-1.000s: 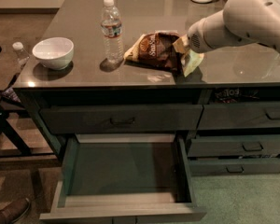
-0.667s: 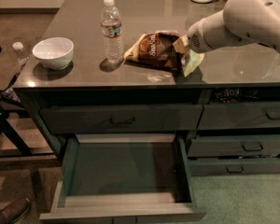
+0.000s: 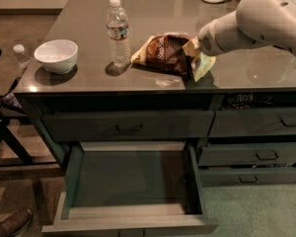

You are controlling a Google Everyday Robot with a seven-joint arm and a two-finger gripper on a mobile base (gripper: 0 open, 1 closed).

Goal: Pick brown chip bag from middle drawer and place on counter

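1. The gripper [image 3: 195, 51] is over the counter [image 3: 153, 9], at the right end of the bag [image 3: 165, 53].
2. The arm's pale wrist covers it, so I cannot tell how wide it stands or whether it has hold of the bag; it looks to be touching the bag's cream edge.
3. The bag lies flat on the counter near the front edge, just right of a water bottle [image 3: 118, 31].
4. A white bowl [image 3: 56, 56] sits farther left.
5. The middle drawer [image 3: 133, 179] is pulled out below, its floor bare.
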